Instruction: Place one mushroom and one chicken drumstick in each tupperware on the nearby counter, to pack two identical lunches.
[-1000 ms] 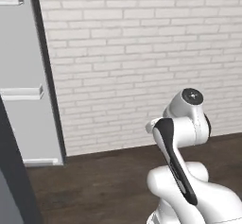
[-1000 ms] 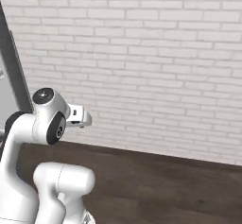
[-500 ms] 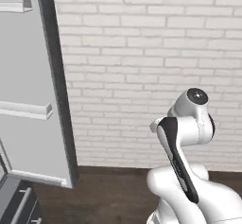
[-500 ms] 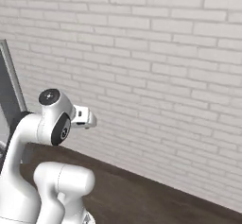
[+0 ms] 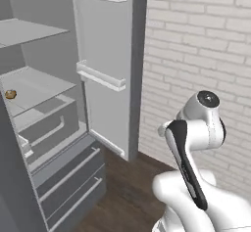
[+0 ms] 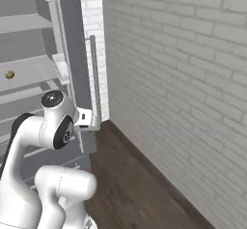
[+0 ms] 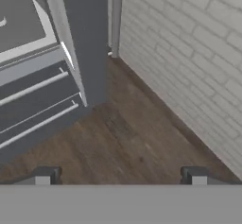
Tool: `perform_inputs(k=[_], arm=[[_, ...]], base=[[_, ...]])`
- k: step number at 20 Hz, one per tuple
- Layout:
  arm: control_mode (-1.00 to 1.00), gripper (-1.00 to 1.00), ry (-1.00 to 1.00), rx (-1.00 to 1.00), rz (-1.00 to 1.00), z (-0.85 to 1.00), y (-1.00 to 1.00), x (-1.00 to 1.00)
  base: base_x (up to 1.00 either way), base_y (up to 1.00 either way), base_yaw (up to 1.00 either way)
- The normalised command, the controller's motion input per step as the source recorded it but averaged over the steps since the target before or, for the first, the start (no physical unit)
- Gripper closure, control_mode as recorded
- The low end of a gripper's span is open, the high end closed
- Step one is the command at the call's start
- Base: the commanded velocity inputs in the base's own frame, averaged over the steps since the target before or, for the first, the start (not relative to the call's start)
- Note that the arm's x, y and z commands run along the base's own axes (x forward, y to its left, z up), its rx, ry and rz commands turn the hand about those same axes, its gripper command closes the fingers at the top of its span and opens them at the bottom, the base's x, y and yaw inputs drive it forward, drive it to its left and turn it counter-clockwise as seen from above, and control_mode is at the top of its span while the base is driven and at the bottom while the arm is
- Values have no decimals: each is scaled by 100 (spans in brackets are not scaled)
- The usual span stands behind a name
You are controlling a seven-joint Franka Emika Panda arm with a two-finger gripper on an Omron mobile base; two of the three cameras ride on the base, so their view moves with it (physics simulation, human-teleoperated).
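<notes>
White-painted brick wall [image 5: 206,45] runs along the right of the scene, meeting a dark wood floor [image 7: 127,133] below. At the left stands an open grey fridge [image 5: 44,143] with its door [image 5: 105,64] swung out toward the wall, shelves inside and drawers with bar handles at the bottom. On the middle shelf [image 5: 34,86], far back at the left, sits a small rounded brown object [image 5: 10,94], most likely the brown-capped mushroom, also visible as a speck [image 6: 9,74] in the right base view; it is too small to tell for sure. The white arm [image 5: 196,143] is folded up in the near foreground, well apart from the shelf. In the hand view the gripper [image 7: 120,176] looks down at bare floor beside the fridge's lower drawers, its two dark fingertips [image 7: 46,175] spread wide apart with nothing between them.
</notes>
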Motion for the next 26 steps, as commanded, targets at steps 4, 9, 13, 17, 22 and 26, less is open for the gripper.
perform_inputs(k=[4, 9, 13, 17, 22, 26], arm=[[100, -100, 0, 0, 0, 0, 0, 0], [100, -100, 0, 0, 0, 0, 0, 0], [100, -100, 0, 0, 0, 0, 0, 0], [100, -100, 0, 0, 0, 0, 0, 0], [100, -100, 0, 0, 0, 0, 0, 0], [100, -100, 0, 0, 0, 0, 0, 0]], base=[[-92, -36, 46], [-61, -16, 68], [-3, 0, 84], [0, 0, 71], [0, 0, 42], [9, -46, 0]])
